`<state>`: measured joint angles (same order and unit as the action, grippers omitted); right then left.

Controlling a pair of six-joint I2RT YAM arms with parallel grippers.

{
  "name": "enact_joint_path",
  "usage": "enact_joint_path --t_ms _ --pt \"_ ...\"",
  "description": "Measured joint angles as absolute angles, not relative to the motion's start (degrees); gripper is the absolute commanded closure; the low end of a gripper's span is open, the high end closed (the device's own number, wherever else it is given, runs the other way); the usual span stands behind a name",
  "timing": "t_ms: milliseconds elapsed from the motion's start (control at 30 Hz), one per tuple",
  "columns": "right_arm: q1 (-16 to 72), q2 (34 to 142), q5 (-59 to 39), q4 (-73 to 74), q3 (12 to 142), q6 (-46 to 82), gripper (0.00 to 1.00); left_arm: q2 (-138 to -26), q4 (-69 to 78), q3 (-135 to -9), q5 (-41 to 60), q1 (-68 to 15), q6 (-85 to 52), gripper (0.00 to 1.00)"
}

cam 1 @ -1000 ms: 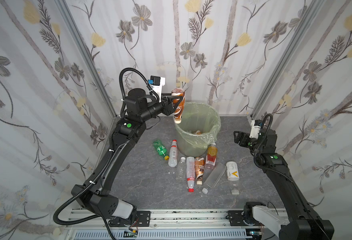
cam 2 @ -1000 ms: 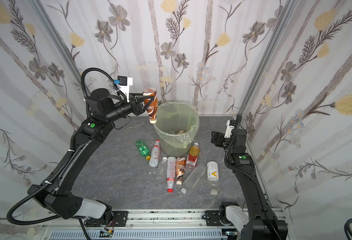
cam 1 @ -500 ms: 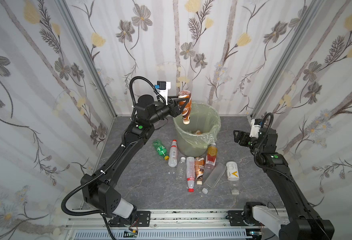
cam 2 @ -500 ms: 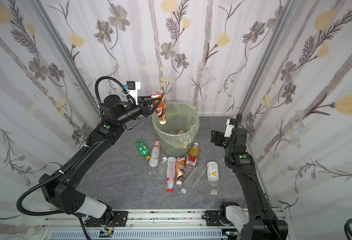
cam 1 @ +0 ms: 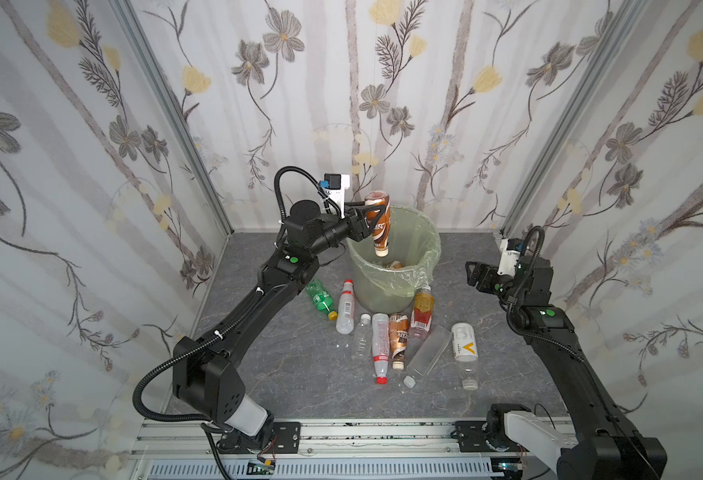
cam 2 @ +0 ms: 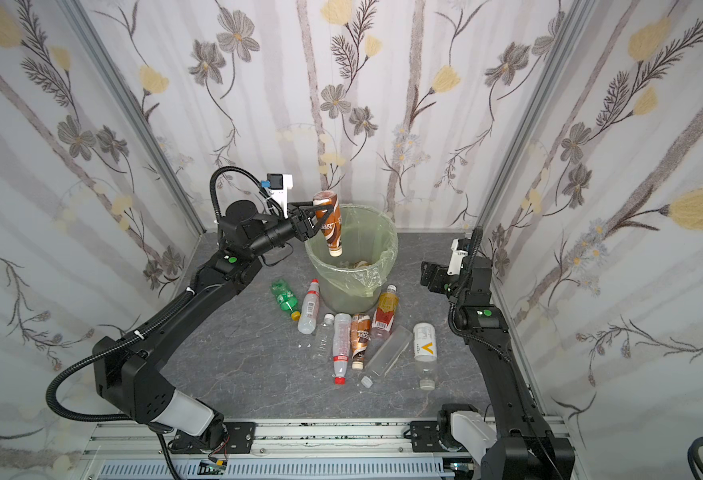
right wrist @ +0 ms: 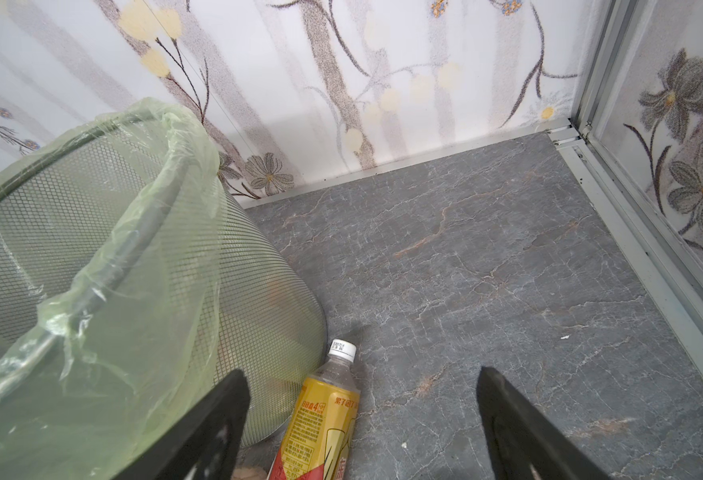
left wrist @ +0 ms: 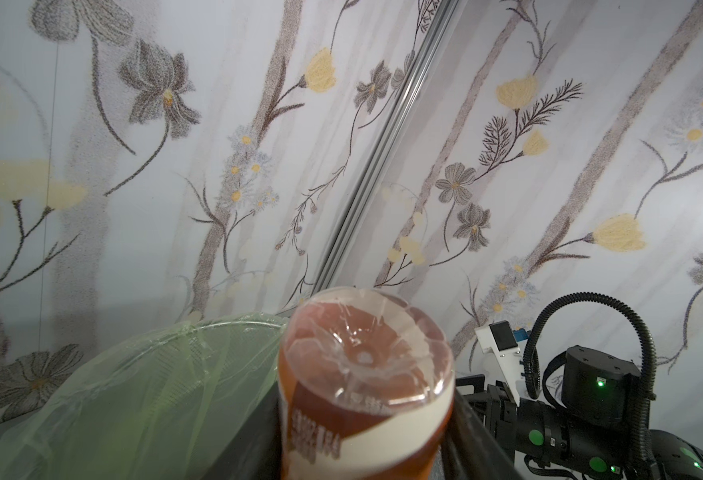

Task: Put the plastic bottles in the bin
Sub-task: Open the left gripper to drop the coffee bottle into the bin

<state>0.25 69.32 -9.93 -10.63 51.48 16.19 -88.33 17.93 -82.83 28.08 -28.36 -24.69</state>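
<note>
A brown coffee bottle (cam 1: 379,226) (cam 2: 330,228) hangs cap-down over the open mouth of the bin (cam 1: 377,286) (cam 2: 352,286), with my left gripper (cam 1: 371,218) (cam 2: 320,220) shut on its upper body. The left wrist view shows the bottle's base (left wrist: 362,365) between my dark fingers (left wrist: 470,432), with the bin's green bag (left wrist: 134,395) beside it. Several plastic bottles lie on the floor in front of the bin, among them a green one (cam 1: 318,296) and an amber-tea one (cam 1: 422,309) (right wrist: 320,419). My right gripper (cam 1: 472,274) (right wrist: 360,374) hovers open to the right of the bin, holding nothing.
A white-labelled bottle (cam 1: 464,345) and a large clear one (cam 1: 424,353) lie nearest the right arm. Flowered walls close in the grey marbled floor (cam 1: 300,374) on three sides. Bottles lie inside the bin.
My left arm has swung right, carrying the coffee bottle from outside the bin's left rim to over its opening. The right arm has not moved.
</note>
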Motion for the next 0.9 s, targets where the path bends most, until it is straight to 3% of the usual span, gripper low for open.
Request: enact_joint_path --t_ms 367,700,900 --pt "0.3 69.1 -9.9 -10.7 50.8 16.2 0.14 -88.4 19.0 -79.9 26.5 -28.5 -25.2 0.39" --pt "0.3 69.0 -9.9 -10.7 50.7 16.2 0.14 -86.2 19.5 -76.1 25.0 -28.5 -25.5 0.23" --pt "0.3 69.2 -9.9 -10.9 50.3 16.2 0.14 -84.2 19.4 -74.7 23.5 -28.5 -25.5 0.22"
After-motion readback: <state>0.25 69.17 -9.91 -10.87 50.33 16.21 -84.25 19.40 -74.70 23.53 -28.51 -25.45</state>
